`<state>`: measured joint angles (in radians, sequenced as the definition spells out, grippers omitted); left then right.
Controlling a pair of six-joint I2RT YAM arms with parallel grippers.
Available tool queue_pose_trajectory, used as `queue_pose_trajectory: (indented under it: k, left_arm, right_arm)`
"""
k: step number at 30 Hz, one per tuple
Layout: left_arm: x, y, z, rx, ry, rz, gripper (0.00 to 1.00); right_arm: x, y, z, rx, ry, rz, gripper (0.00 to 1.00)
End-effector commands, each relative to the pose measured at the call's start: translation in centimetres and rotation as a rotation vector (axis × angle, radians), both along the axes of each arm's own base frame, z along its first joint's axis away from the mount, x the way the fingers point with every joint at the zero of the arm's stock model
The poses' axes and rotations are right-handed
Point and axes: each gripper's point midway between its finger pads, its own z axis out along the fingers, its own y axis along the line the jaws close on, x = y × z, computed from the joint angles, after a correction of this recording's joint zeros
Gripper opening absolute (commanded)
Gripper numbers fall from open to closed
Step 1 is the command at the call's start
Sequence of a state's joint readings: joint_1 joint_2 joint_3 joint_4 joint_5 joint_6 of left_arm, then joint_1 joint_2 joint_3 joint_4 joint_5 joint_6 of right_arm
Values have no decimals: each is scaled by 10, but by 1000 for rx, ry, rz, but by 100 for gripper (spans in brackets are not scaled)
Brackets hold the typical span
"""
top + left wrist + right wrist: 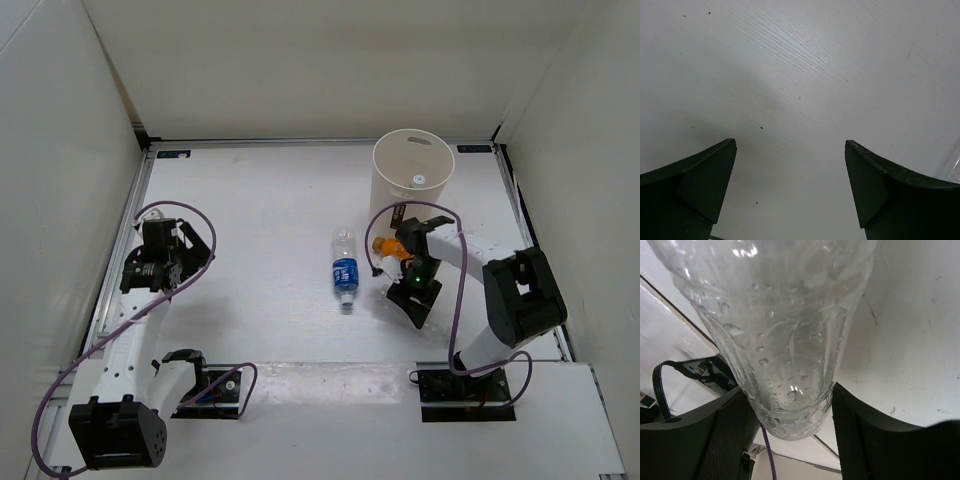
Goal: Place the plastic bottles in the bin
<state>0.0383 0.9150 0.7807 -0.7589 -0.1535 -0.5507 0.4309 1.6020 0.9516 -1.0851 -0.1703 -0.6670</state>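
A clear plastic bottle with a blue label lies on the white table, cap toward the near edge. A second clear bottle sits just to its right. My right gripper is shut on it. In the right wrist view this bottle, beaded with droplets, fills the gap between the right gripper's two mesh pads. The white bin stands upright just beyond. My left gripper hangs open far to the left; in its wrist view only bare table lies between the left gripper's jaws.
White walls enclose the table on the left, back and right. A purple cable loops along the right arm, and another along the left arm. A small pale object lies inside the bin.
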Motion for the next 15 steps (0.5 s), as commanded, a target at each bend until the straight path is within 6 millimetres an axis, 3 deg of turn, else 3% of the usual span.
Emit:
queue_pose_trajectory:
  k: [1,8,14,15]
  left_arm:
    - [9,3,15,0,-47,20,100]
    - [10,2,12,-8,-46,17,100]
    - [11,3,11,-2,-46,16,100]
    - [11,2,10,-5,-43,14,100]
  right_arm:
    - [4,1,9,9,-24,19,38]
    - [3,5,29,45,-72,56,0]
    - [20,24,69,192,-221,48,0]
    - [26,29,87,241,-325,63,0]
